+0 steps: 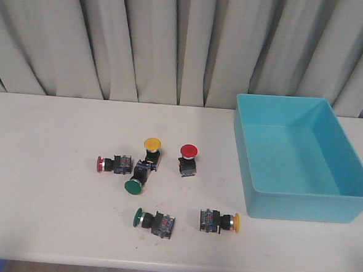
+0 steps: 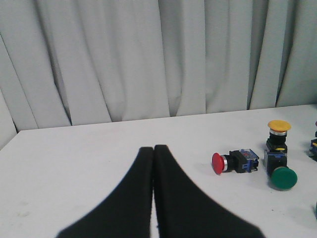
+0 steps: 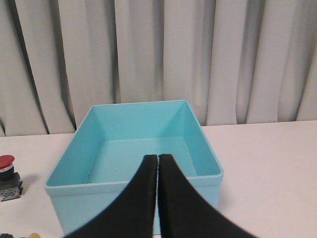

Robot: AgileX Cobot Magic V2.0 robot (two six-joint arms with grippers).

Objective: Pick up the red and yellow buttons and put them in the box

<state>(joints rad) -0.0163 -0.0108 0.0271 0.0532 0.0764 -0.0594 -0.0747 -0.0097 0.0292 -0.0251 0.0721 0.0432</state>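
On the white table lie two red buttons, one on its side (image 1: 99,164) and one upright (image 1: 189,151). One yellow button stands upright (image 1: 152,144) and another lies near the front (image 1: 236,222). The turquoise box (image 1: 300,205) sits at the right with nothing in it. Neither gripper shows in the front view. My left gripper (image 2: 153,148) is shut with nothing in it, short of the lying red button (image 2: 218,163) and the yellow button (image 2: 279,125). Just before the box (image 3: 99,203), my right gripper (image 3: 158,156) is also shut and holds nothing. A red button (image 3: 6,161) shows beside the box.
Two green-capped switches lie among the buttons, one in the cluster (image 1: 133,186) and one nearer the front edge (image 1: 138,218). A grey curtain (image 1: 144,41) hangs behind the table. The green cap (image 2: 284,178) also shows in the left wrist view.
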